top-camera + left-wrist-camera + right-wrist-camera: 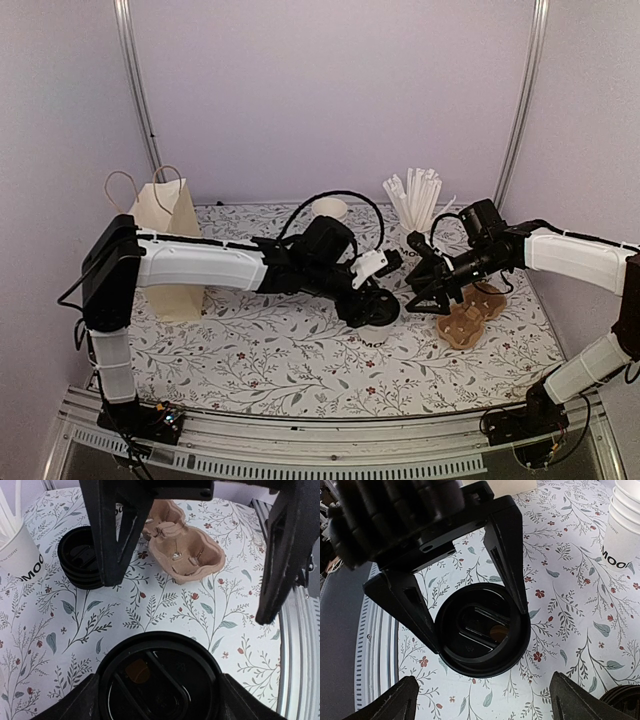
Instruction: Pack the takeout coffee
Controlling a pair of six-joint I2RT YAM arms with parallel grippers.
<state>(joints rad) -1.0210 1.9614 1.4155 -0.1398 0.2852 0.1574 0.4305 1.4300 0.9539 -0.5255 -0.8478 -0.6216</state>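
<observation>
The left gripper [187, 600] stood with its fingers [505, 565] on either side of the lidded cup [160, 680], which sat on the table [165, 610] at the bottom middle of the left wrist view. From the right wrist camera both fingers seemed to lie against the rim of the black lid. The left wrist camera showed the same, but I could not tell whether the cup was clenched or only straddled.

The right gripper [485, 680] hung splayed and empty, just right of the left one in the overhead view.

The worst risk, as I judged it, lay in where the fingers met the cup: at lid height, not on the paper wall. A squeeze there might pop the lid, or lift it alone and leave the cup behind. Contact on one side only might tip the cup and spill it.

Further out, the stack of spare lids [82, 557] at upper left and the pulp carrier [182, 552] at upper centre lay near. A careless swing could scatter the lids or shove the carrier, and the two grippers were close enough to clash.
</observation>
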